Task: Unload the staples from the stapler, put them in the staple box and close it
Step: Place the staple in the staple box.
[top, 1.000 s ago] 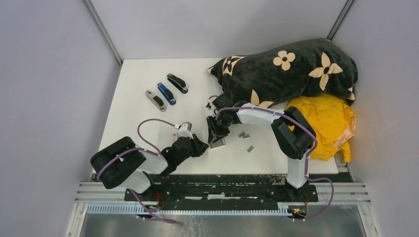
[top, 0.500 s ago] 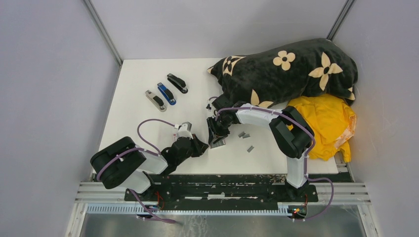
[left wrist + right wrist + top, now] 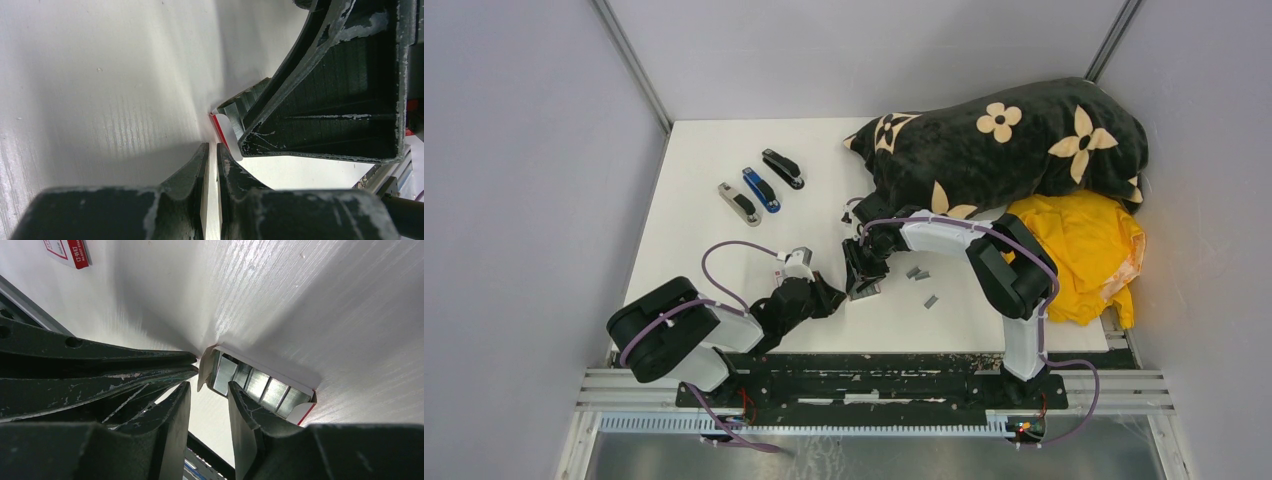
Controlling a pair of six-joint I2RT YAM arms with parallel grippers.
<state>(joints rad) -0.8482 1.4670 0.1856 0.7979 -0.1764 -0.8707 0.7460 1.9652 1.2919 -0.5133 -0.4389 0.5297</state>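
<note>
Three staplers lie at the table's far left: grey (image 3: 742, 203), blue (image 3: 762, 190) and black (image 3: 783, 168), all away from both grippers. Loose staples (image 3: 917, 272) lie right of the grippers, with another strip (image 3: 931, 300) nearer. Both grippers meet at a small open white-and-red box (image 3: 868, 291). My left gripper (image 3: 832, 297) (image 3: 212, 147) is shut beside a thin white flap of that box (image 3: 230, 134). My right gripper (image 3: 862, 281) (image 3: 209, 387) is open at the box's end, one finger (image 3: 245, 410) over the staple strips (image 3: 262, 385) inside.
A black flowered blanket (image 3: 1014, 140) and a yellow cloth (image 3: 1079, 250) fill the back right. A second red-and-white box (image 3: 67, 250) lies near the left arm. The table's front rail (image 3: 874, 385) runs just in front of the grippers.
The right arm's elbow has shifted slightly left. Both grippers stay at the small box.
</note>
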